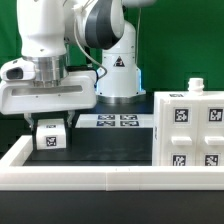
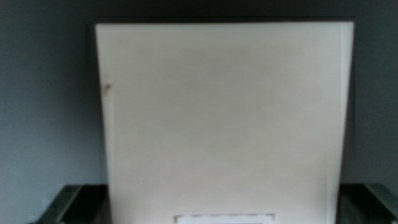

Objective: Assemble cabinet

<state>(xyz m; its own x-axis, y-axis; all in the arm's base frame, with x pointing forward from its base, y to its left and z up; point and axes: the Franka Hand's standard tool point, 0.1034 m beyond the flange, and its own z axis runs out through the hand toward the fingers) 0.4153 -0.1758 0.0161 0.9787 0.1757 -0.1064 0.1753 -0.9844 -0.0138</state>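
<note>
Assembly looks well along: the white box body [image 1: 190,130] stands with its doors on, while one tagged block [image 1: 48,136] sits well apart from the body, toward the exterior view's left, directly under the hand [image 1: 48,118]. The hand pinches that block. Dark table [image 1: 100,150] separates block from body, leaving working room, and the marker board [image 1: 118,121] lies behind that gap.

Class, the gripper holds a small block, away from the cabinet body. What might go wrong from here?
1. The block fills the wrist view, so alignment with the body may suffer.
2. The gripper holds it near one end; it might tilt or slip when pressed in.
</note>
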